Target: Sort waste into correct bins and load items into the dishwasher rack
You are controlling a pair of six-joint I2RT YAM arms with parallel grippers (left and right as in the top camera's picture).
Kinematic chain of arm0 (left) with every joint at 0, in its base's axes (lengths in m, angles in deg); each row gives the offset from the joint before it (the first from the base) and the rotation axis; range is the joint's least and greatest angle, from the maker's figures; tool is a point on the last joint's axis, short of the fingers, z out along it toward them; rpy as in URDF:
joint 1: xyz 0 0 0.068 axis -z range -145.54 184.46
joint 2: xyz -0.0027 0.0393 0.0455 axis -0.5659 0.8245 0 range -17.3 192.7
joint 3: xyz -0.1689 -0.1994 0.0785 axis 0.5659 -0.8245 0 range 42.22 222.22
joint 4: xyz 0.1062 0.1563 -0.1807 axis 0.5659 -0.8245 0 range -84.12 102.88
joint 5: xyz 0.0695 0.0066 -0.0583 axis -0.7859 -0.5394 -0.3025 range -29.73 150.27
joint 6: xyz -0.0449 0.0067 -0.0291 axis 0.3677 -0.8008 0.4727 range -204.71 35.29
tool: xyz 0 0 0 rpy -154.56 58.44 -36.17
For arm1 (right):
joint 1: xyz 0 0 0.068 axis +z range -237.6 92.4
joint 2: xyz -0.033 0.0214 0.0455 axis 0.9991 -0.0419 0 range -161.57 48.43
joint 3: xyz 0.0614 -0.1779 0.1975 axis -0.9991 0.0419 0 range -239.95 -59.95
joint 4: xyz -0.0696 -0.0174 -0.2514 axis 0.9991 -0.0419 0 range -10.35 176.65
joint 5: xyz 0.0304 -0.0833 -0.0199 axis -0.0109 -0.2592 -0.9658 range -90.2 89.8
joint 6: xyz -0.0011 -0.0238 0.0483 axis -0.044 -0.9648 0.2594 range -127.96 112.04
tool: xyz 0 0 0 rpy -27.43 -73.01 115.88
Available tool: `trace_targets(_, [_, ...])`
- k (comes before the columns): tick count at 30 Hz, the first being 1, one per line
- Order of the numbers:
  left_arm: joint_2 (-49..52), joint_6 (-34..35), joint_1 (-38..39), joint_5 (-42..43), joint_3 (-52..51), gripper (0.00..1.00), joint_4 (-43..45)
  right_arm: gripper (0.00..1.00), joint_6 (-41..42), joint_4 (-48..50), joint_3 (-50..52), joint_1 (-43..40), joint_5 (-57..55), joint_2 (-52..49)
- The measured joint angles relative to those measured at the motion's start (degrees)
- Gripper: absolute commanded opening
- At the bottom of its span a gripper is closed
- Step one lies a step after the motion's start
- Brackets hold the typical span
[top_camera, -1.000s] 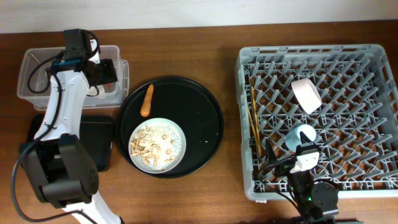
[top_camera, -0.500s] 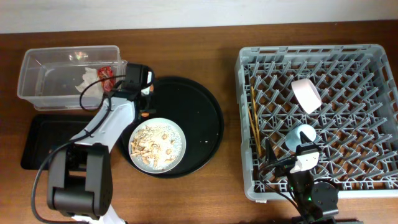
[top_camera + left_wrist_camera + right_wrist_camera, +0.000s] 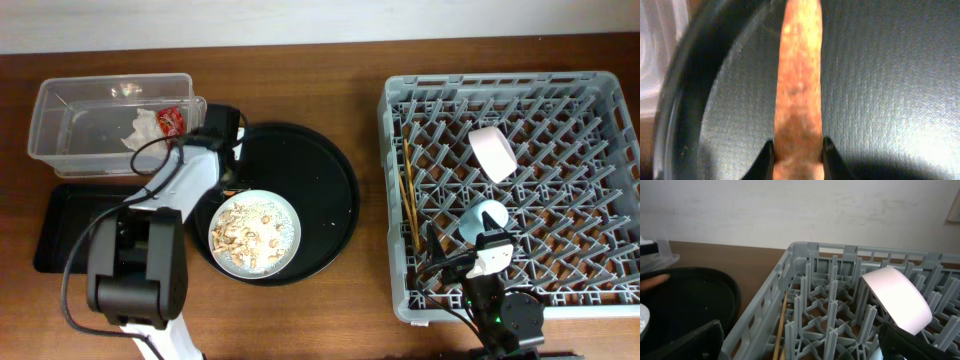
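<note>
Carrot stick (image 3: 797,90) pinched on the round black tray (image 3: 335,190)

Close up in the left wrist view, the stick is orange, mottled and rough-skinned. It tapers away from the camera and lies flat near the tray's left rim. The left gripper (image 3: 797,155) presses a finger against each side of the thick end with no gap showing, so I judge it gripped but not lifted.

A second ago this arm hung over the clear box (image 3: 60,135) and the stick lay alone; the arm has since swung across and come down on it. That suggests the paper waste is finished, since the napkin (image 3: 142,130) and red wrapper (image 3: 170,120) sit in the box.

Just beside the stick, the plate (image 3: 296,232) holds pale scraps (image 3: 248,232), not yet sorted. The flat black tray (image 3: 60,230) is probably where the stick goes.

Farther right, the rack (image 3: 388,200) carries chopsticks (image 3: 409,195), a cup (image 3: 485,215) and a bowl (image 3: 493,152). The right gripper (image 3: 805,347) rests there, fingers spread wide, holding nothing.
</note>
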Motion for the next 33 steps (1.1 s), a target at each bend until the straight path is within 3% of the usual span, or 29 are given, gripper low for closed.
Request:
trace_targets(3, [-3.0, 0.0, 0.0, -0.5, 10.8, 0.02, -13.3, 0.98, 0.0, 0.0, 0.0, 0.0, 0.0, 0.0])
trace_targets(6, [-13.1, 0.8, -0.1, -2.1, 14.0, 0.01, -23.5, 0.98, 0.0, 0.0, 0.0, 0.0, 0.0, 0.0])
trace_targets(8, [-18.8, 4.4, -1.2, -6.5, 14.6, 0.01, -31.5, 0.98, 0.0, 0.0, 0.0, 0.0, 0.0, 0.0])
trace_targets(11, [-20.6, 15.0, -9.2, -12.7, 11.9, 0.01, -40.5, 0.98, 0.0, 0.0, 0.0, 0.0, 0.0, 0.0])
trace_targets(15, [-20.3, 28.9, -18.8, -13.4, 1.5, 0.02, -32.8, 0.98, 0.0, 0.0, 0.0, 0.0, 0.0, 0.0])
trace_targets(16, [-20.1, 31.6, -23.7, -11.2, -4.9, 0.19, -28.2, 0.98, 0.0, 0.0, 0.0, 0.0, 0.0, 0.0])
trace_targets(18, [-20.0, 33.8, -26.6, -7.8, -9.1, 0.33, -21.5, 0.98, 0.0, 0.0, 0.0, 0.0, 0.0, 0.0])
trace_targets(20, [-19.9, 35.2, -28.9, -3.1, -13.3, 0.59, -16.2, 0.98, 0.0, 0.0, 0.0, 0.0, 0.0, 0.0])
trace_targets(22, [-19.9, 35.5, -29.0, -0.2, -13.8, 0.66, -15.8, 0.98, 0.0, 0.0, 0.0, 0.0, 0.0, 0.0])
trace_targets(28, [-22.3, 30.3, -25.0, 11.1, -11.9, 0.72, -18.0, 0.98, 0.0, 0.0, 0.0, 0.0, 0.0, 0.0])
trace_targets(30, [-25.0, 26.0, -16.3, 13.2, -11.0, 0.68, -16.5, 0.98, 0.0, 0.0, 0.0, 0.0, 0.0, 0.0])
trace_targets(33, [-25.4, 16.9, -1.3, 14.3, -10.8, 0.52, -13.4, 0.98, 0.0, 0.0, 0.0, 0.0, 0.0, 0.0])
